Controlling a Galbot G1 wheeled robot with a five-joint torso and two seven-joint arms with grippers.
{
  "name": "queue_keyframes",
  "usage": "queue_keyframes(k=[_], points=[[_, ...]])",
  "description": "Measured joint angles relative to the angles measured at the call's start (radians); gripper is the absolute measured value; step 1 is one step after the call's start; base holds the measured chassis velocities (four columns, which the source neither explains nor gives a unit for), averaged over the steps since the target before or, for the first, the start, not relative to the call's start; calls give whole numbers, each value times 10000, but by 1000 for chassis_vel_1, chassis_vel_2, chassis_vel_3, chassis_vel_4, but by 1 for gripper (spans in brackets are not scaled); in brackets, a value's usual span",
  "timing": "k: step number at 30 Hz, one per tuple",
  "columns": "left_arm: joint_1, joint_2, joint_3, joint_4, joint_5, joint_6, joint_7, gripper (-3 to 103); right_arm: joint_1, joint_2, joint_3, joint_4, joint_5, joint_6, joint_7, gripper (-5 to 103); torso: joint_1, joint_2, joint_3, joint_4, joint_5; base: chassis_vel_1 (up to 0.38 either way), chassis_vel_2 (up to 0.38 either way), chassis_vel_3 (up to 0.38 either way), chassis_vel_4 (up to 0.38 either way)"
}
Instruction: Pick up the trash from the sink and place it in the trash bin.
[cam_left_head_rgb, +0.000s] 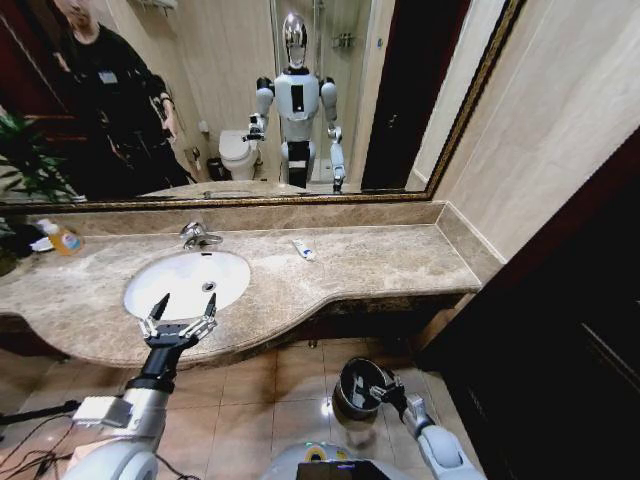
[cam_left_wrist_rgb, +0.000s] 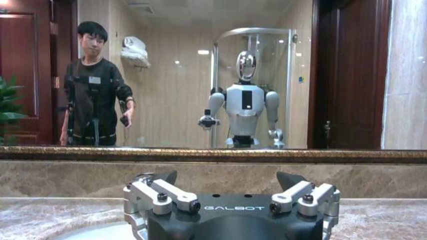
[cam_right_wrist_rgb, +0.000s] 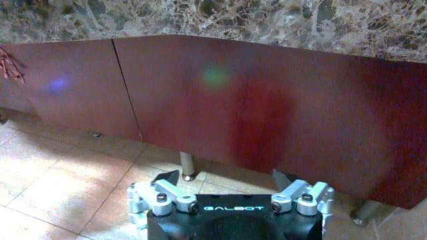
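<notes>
Hovering our left tool (cam_left_head_rgb: 182, 303), fingers apart, at the sink (cam_left_head_rgb: 150, 278) rim; right tool (cam_left_head_rgb: 385, 389), likewise apart, sits by the trash bin (cam_left_head_rgb: 350, 395); next likely drawing back.

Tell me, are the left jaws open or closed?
Open. The left gripper hovers at the sink's near rim, fingertips spread apart, nothing between them.
</notes>
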Motion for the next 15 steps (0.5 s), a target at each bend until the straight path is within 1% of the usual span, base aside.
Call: queue_keyframes(k=[1,2,15], points=[[0,0,0,0,0,0,0,100,-2,11,-14,0,2,-1,29,98,0,0,0,0,0,0,0,0,0],[0,0,0,0,0,0,0,100,-3,25,-37,0,4,-1,63,99,0,0,0,0,0,0,0,0,0],[0,0,0,0,-1,0,0,100,6,15,-116,47,30,-4,180,100,0,0,0,0,0,0,0,0,0]])
